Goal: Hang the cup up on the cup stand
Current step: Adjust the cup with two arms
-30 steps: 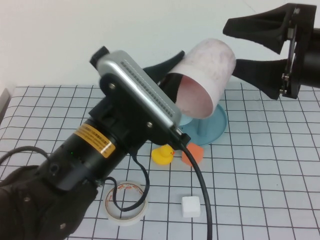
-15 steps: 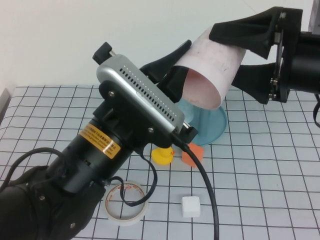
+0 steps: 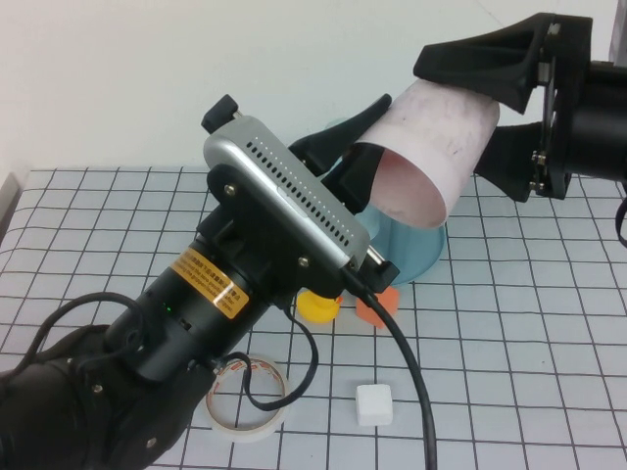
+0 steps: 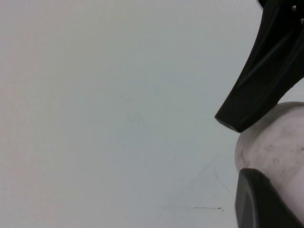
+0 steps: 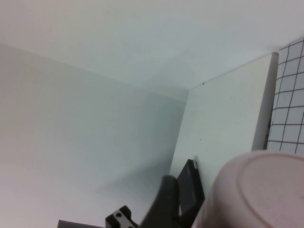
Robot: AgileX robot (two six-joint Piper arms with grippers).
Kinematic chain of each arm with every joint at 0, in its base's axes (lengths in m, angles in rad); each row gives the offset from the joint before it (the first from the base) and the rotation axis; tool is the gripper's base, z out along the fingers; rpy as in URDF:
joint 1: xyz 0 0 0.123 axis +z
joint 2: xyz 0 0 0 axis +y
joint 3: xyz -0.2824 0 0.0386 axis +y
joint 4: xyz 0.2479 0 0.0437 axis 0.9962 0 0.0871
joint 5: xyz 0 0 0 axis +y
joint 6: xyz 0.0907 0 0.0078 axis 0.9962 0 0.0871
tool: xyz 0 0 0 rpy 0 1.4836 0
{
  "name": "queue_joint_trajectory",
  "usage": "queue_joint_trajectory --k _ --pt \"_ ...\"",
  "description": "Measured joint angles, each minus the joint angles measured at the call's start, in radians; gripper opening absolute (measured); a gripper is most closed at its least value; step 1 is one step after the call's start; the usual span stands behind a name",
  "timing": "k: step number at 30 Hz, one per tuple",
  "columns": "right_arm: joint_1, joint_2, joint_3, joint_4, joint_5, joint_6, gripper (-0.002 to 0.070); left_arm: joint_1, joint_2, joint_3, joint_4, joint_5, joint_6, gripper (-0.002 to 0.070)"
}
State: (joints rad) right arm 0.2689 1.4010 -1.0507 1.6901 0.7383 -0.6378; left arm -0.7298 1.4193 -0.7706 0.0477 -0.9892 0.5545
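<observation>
Left gripper (image 3: pixel 361 155) raised mid-scene, clamped on rim of pink cup (image 3: pixel 437 145), held tilted above teal cup stand (image 3: pixel 416 250). Right gripper (image 3: pixel 480 113) at far right, fingers wide, straddling cup's base end.

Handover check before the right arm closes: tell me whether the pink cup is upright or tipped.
Tipped. The cup lies sideways in mid-air, mouth toward the camera, held at its rim by the shut left gripper; the open right gripper straddles its base.

Cup (image 5: pixel 259 190) base — near dark fingers (image 5: pixel 164 202) (low corner).
</observation>
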Motion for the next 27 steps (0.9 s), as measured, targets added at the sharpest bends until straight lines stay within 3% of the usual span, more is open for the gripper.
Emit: queue_joint_trajectory --k 15,22,27 --pt "0.000 0.000 0.000 0.000 -0.001 0.000 0.0692 0.000 0.000 0.000 -0.048 -0.012 -0.004 0.0006" --pt "0.000 0.000 0.000 0.000 -0.001 0.000 0.0578 0.000 0.001 0.000 -0.048 -0.016 -0.004 0.0006" --pt "0.000 0.000 0.000 0.000 -0.001 -0.002 0.0578 0.000 0.001 0.000 -0.048 -0.016 -0.004 0.0006"
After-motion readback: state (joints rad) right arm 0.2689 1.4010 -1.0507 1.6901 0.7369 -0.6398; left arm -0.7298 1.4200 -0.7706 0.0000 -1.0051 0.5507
